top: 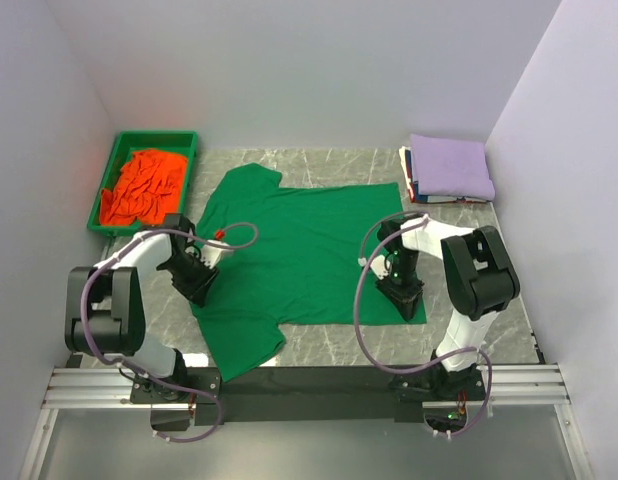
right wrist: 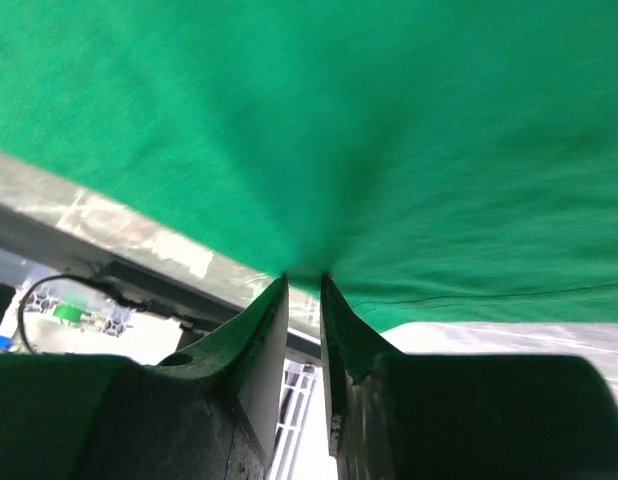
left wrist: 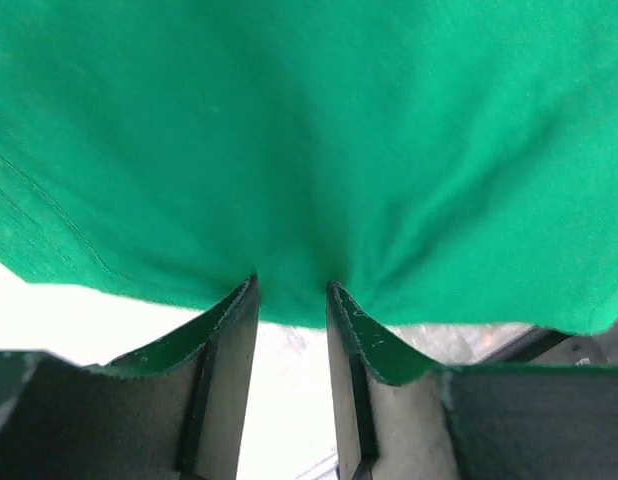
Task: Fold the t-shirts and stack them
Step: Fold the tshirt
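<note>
Shows, from above, one bright green t-shirt [top: 309, 250] spread across a grey marbled table [top: 509, 270], with two sleeves at the left and the hem at the right. Counts two arms, one at each end of the green t-shirt. Places the left gripper [top: 201, 283] on the shirt's left edge, between the two sleeves, opening on loose green cloth; confirms this in the left wrist view, with both fingers [left wrist: 229, 350] meeting the fabric at their tips. Places the right gripper [top: 401, 297] on the shirt's near right corner, likewise opening on green cloth, with two fingers [right wrist: 259, 340] nearly together and creases fanning out from the tips. Finds one green plastic tray [top: 154, 136] beyond the shirt's far left sleeve, just apart from it, with one crumpled orange t-shirt [top: 141, 187] inside. Finds one folded stack [top: 409, 185] beyond the shirt's far right corner, close beside it: one lavender t-shirt [top: 451, 165] on top, white and dark edges beneath, number of lower layers too small to tell.
</note>
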